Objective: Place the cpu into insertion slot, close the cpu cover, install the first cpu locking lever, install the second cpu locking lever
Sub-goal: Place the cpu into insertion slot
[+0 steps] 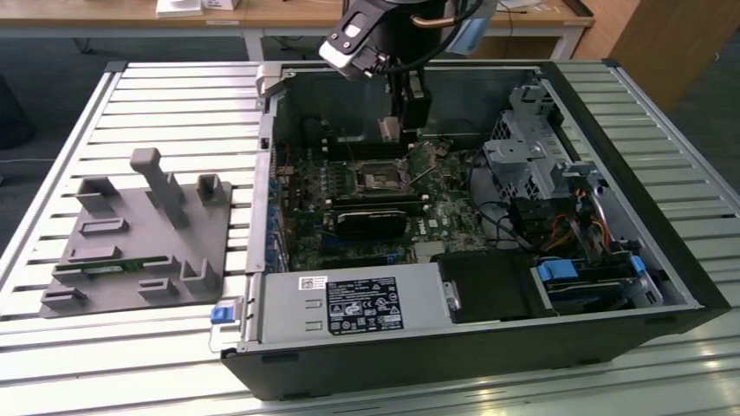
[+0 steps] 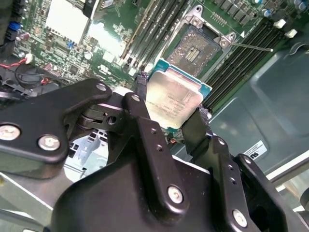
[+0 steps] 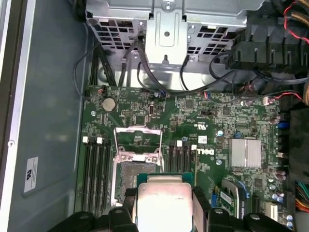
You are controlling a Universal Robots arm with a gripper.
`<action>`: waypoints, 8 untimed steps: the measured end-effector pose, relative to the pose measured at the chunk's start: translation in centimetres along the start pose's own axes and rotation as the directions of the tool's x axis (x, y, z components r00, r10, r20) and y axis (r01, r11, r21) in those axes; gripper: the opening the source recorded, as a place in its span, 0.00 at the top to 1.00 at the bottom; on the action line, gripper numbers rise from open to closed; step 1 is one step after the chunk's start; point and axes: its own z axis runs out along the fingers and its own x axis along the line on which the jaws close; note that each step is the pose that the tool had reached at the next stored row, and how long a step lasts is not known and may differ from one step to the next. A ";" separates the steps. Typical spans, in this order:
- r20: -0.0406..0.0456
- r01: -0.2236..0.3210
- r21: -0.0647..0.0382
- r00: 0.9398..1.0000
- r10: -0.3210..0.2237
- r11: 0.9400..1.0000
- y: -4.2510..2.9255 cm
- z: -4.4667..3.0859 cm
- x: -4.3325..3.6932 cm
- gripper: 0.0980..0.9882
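1. Holding the chip (image 2: pixel 176 96) in the gripper (image 2: pixel 170 104), clenched, with black fingers (image 2: pixel 141 89) on two opposite edges. Hanging flat above the board (image 3: pixel 217 121), close to the socket (image 2: pixel 193 48), apart from it and not seated.
2. Might slip or tip out of so narrow a hold on thin edges. Would then fall onto the bare contacts of the socket or in among the parts of the board.
3. Might come down shifted or turned. Cannot tell from here which corner belongs where. Would likely bend the contacts if pressed home that way.
4. Might strike the cover (image 3: pixel 138 155), thrown back open at one side of the socket, or the thin lever (image 2: pixel 251 46) sticking out beside it. Would knock the chip askew in the hold.
5. Might bump the fingers, reaching past the chip's edges, against the socket rim or the long memory slots (image 3: pixel 94 166) close on either side. Little room there for letting go cleanly.
6. Might press too hard. No give to expect in a flat metal chip, nor in the board under it.
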 end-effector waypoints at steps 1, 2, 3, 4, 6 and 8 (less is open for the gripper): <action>0.000 0.000 0.000 1.000 0.000 1.000 -0.01 0.13 0.13 0.50; 0.000 0.000 0.000 1.000 0.000 1.000 -0.03 0.26 0.27 0.50; 0.000 0.000 0.000 1.000 0.000 1.000 -0.04 0.37 0.34 0.50; 0.000 0.000 0.000 1.000 0.000 1.000 -0.05 0.48 0.37 0.50; 0.000 0.000 0.000 1.000 0.000 1.000 -0.07 0.72 0.41 0.50; 0.000 0.000 0.000 1.000 0.000 1.000 -0.09 0.96 0.46 0.50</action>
